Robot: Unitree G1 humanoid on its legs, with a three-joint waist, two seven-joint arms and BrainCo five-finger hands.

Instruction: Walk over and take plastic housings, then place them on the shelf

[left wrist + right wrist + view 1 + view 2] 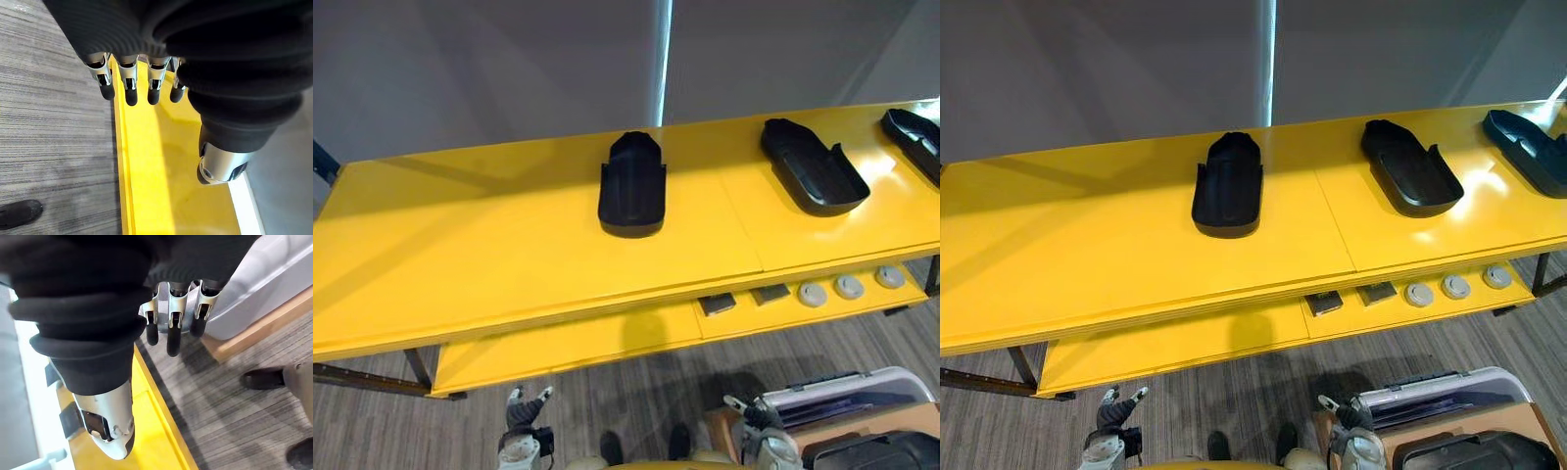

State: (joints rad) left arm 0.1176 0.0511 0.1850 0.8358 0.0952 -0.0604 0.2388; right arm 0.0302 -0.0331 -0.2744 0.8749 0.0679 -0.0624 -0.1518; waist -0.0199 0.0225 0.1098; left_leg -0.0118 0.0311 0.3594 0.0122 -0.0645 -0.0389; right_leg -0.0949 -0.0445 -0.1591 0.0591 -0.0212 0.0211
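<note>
Currently, left hand (523, 413) and right hand (756, 419) hang low, fingers relaxed, holding nothing. Centre plastic housing (631, 186) lies on the yellow shelf (460, 245), ahead of and above both hands, roughly midway between them, long axis pointing away. Second housing (813, 166) and end housing (915, 142) lie nearer the right hand.

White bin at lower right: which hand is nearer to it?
Right. The right hand hangs just beside the white bin; the left hand hangs farther off, beyond the right hand.
</note>
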